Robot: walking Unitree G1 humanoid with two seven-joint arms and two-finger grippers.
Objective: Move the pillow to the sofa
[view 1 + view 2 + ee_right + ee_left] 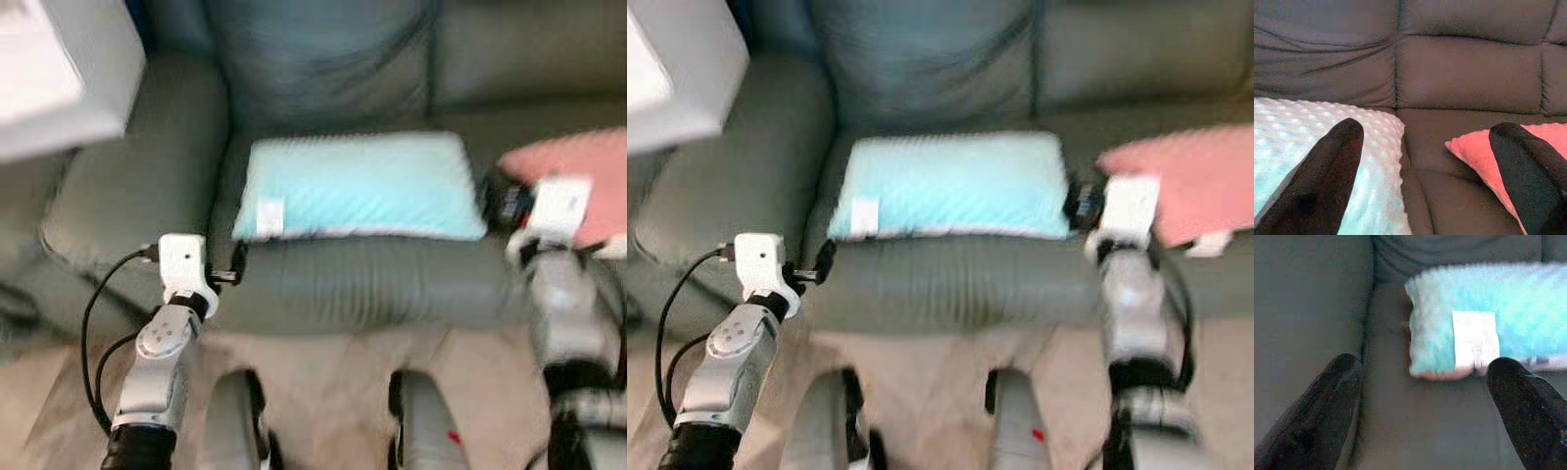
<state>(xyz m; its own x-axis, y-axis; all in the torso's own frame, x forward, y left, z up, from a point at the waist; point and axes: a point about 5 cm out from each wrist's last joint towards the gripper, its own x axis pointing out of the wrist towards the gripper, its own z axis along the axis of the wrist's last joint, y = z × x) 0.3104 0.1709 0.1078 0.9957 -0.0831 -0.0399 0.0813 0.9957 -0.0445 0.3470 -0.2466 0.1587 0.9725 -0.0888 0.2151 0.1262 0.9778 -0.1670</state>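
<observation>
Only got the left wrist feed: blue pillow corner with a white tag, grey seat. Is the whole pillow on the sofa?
Observer: Yes. The blue pillow lies flat on the sofa seat, against the backrest.
Operator: Anything beside it?
Observer: A pink pillow lies on the next seat, apart from the blue one.
Operator: Where's the right gripper?
Observer: The right gripper sits at the gap between the two pillows, jaws open, holding nothing.
Operator: And left arm overall?
Observer: The left gripper is raised over the seat's front edge, by the armrest, jaws open.
</observation>
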